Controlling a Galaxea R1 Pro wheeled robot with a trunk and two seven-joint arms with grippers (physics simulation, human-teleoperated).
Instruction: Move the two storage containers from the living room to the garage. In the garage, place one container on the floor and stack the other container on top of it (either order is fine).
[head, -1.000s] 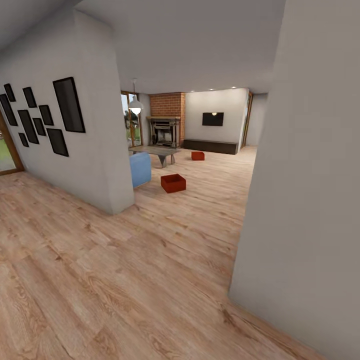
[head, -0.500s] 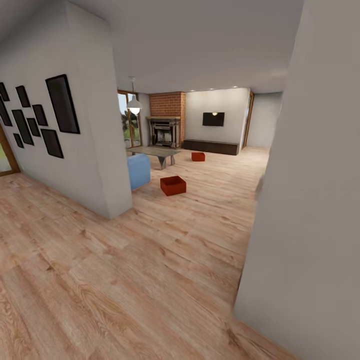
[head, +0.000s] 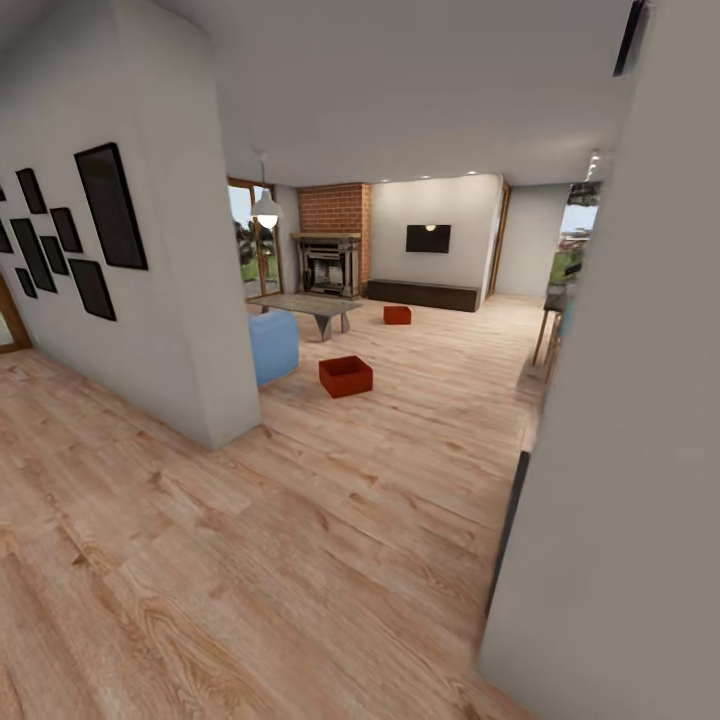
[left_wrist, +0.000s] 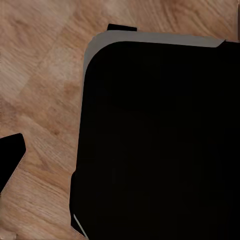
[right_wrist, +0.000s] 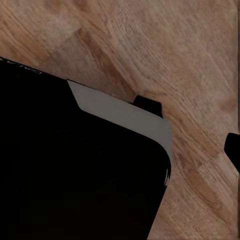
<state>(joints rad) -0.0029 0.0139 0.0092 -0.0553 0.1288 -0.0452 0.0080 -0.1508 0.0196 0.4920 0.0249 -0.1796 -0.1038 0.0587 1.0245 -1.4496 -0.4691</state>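
From the head view, the living room opens ahead past a white wall corner (head: 190, 300) hung with black frames (head: 110, 205) at 9 o'clock and a grey wall (head: 620, 450) close at 3 o'clock. On the light wood plank floor (head: 300, 540) the nearer storage container (head: 346, 376) sits open-topped at 12 o'clock, just beside the end of the blue sofa (head: 272, 345) at its 9 o'clock. The farther storage container (head: 397, 315) lies well apart beyond it, near the grey low table (head: 310, 305) and the brick fireplace (head: 332, 240). Both wrist views look down on wood planks past a dark rounded body of the robot (left_wrist: 160, 140); whether either arm's fingers are open or closed cannot be told.
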